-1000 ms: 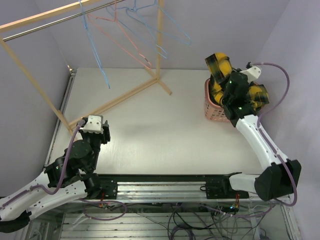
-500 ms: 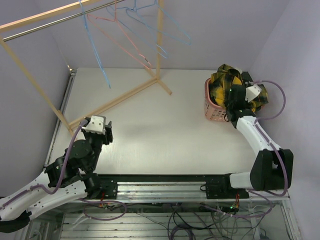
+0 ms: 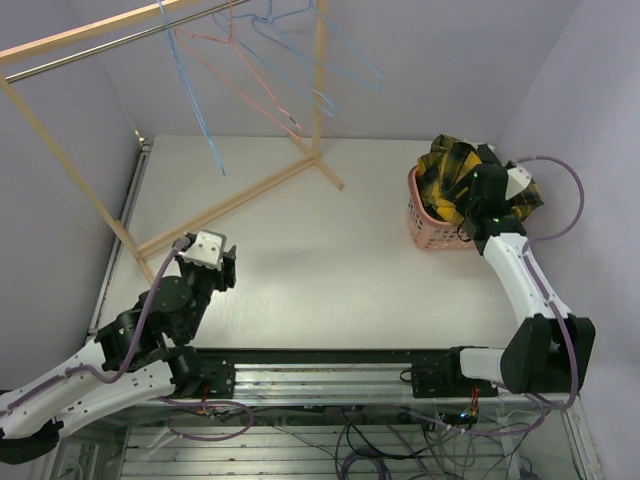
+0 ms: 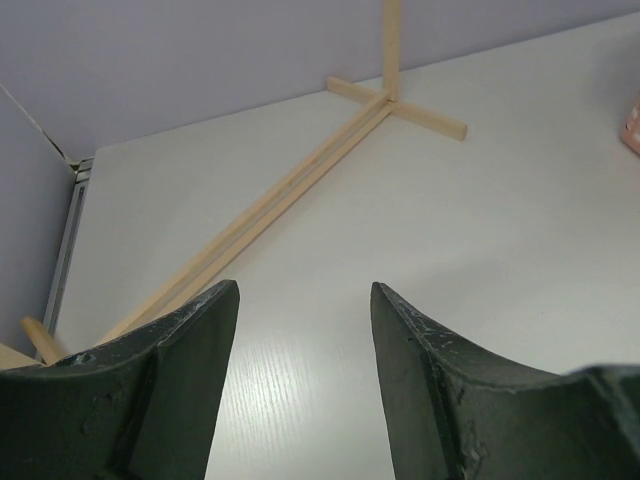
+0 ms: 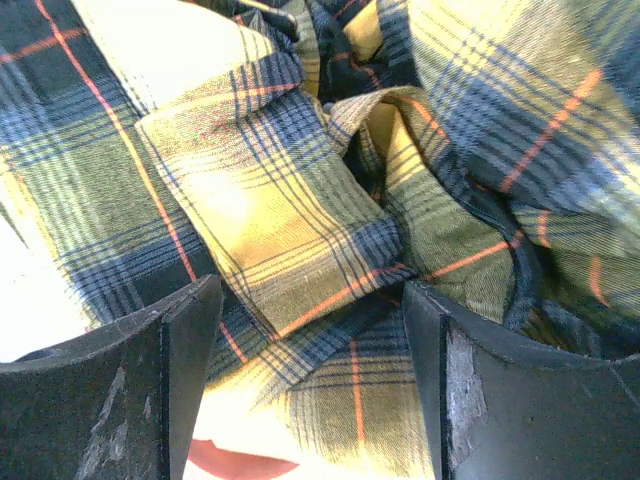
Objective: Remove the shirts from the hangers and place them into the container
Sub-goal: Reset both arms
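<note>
A yellow-and-black plaid shirt [image 3: 450, 178] is heaped in the salmon-pink container [image 3: 428, 222] at the table's right. My right gripper [image 3: 478, 200] hovers just over the heap, open. In the right wrist view the plaid shirt [image 5: 300, 230] fills the frame below the spread fingers [image 5: 450, 380], with a sliver of pink rim [image 5: 240, 462] showing. Bare wire hangers, light blue [image 3: 195, 95] and pink [image 3: 245, 85], hang on the rack. My left gripper [image 3: 218, 262] is open and empty near the table's front left; the wrist view shows bare table between its fingertips [image 4: 215, 330].
A wooden rack with slanted poles [image 3: 70, 160] and a cross-shaped foot [image 3: 318, 165] stands at the back left; its base rail [image 4: 290, 195] runs across the left wrist view. Purple walls close in the table at the back and sides.
My right gripper carried the plaid shirt down into the container, then opened and let it go. The left arm drifted slightly right.
</note>
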{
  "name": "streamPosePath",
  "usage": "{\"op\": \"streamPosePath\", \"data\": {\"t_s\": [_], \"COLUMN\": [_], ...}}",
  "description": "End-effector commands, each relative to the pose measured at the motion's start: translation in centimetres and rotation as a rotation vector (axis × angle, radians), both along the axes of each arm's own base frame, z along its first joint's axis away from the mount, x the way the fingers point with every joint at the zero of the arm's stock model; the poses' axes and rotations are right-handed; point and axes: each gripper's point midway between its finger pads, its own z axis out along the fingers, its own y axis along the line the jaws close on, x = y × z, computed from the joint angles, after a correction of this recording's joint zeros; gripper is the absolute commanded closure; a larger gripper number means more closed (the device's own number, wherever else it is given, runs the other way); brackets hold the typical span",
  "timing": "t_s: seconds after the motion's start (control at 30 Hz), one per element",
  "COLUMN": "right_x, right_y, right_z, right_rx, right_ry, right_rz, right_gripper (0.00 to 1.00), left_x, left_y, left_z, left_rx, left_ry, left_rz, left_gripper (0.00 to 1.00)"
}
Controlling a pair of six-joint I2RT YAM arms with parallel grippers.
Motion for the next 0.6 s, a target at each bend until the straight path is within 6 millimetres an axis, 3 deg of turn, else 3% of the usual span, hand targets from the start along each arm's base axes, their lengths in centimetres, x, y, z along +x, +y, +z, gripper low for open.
{"op": "streamPosePath", "data": {"t_s": [0.0,0.27,0.4,0.57], "right_x": [-2.8,-3.8,-2.7,-2.2], "right_y": [-1.8,-1.3,1.3,6.9], "right_z": [3.0,9.8,14.1,17.0], "right_rx": [-0.070,-0.106,-0.099,-0.068], "right_ry": [0.017,-0.189,-0.315,-0.409], "right_rz": [-0.043,0.007,0.175,0.507], "right_gripper": [0.27,0.28,0.30,0.34], "left_x": [0.2,0.3,0.0,0.5], "left_y": [-1.0,-1.6,-2.9,-5.8], "left_z": [0.3,0.2,0.4,0.3], "left_rx": [0.009,0.018,-0.005,-0.071], "left_ry": [0.006,0.015,0.010,0.065], "left_rz": [-0.033,-0.045,-0.117,-0.162], "left_gripper": [0.34,0.33,0.29,0.27]}}
